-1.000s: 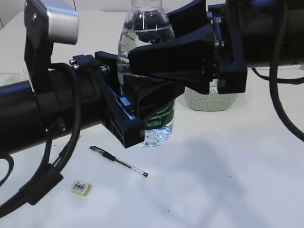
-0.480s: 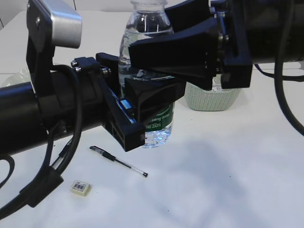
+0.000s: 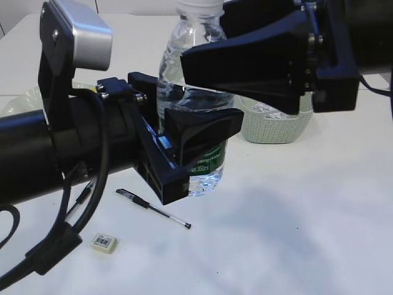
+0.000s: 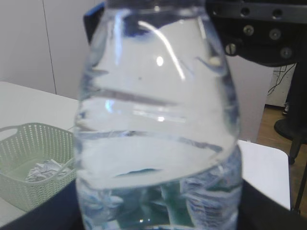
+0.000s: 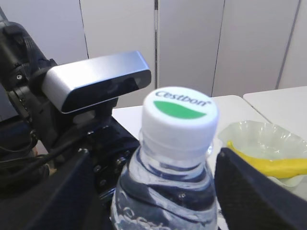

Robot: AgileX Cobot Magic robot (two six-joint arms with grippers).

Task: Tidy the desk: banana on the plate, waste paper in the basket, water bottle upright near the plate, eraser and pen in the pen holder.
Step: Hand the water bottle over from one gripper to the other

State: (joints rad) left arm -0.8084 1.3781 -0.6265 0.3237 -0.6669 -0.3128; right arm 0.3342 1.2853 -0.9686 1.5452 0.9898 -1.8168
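Since the clear plastic water bottle (image 3: 193, 132) with its white-and-green cap is nearly full, I judge it heavy for its size, smooth and slightly squashy. It stands upright, its base well above the white counter (image 3: 295, 209). My left fingers (image 3: 206, 126) pinch its labelled waist, the stiffest hold. My right fingers (image 3: 245, 61) stand spread beside the neck, gripping nothing. Behind sits the pale-green woven basket (image 3: 273, 129).
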